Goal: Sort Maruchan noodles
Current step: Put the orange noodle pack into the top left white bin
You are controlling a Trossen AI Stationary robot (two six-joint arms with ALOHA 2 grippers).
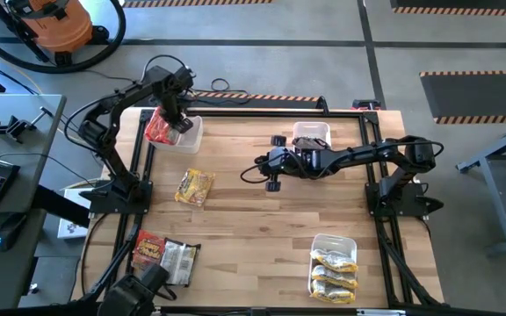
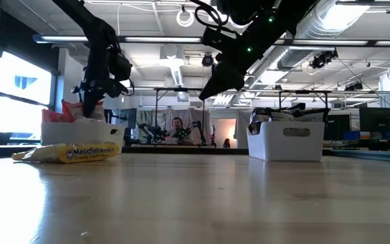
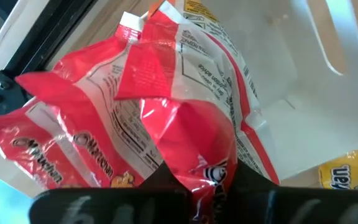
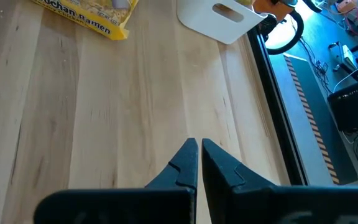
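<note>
A white bin [image 1: 190,139] at the table's far left holds red Maruchan noodle packets [image 3: 61,149]. My left gripper [image 3: 207,180] points down into it, shut on one red packet [image 3: 185,93]. On the table lie a yellow packet [image 1: 194,187] left of centre, and a red-orange packet [image 1: 150,248] beside a dark silver one [image 1: 180,259] at the near left. My right gripper [image 4: 199,146] hangs shut above the table's middle [image 1: 262,167] with nothing in it. My left gripper pinches a crumpled fold of the red packet [image 3: 211,163] between its two fingers [image 3: 166,179], coming from above and pointing down. The packet spreads out below the fingers over two other red packets in the bin. I cannot tell whether it is lifted off those packets.
A second white bin [image 1: 311,133] stands at the far middle, behind my right gripper. A third bin [image 1: 334,241] at the near right holds yellow packets [image 1: 334,268]. Bare wood lies across the table's centre. Black frame rails [image 1: 235,112] run along the table's edges.
</note>
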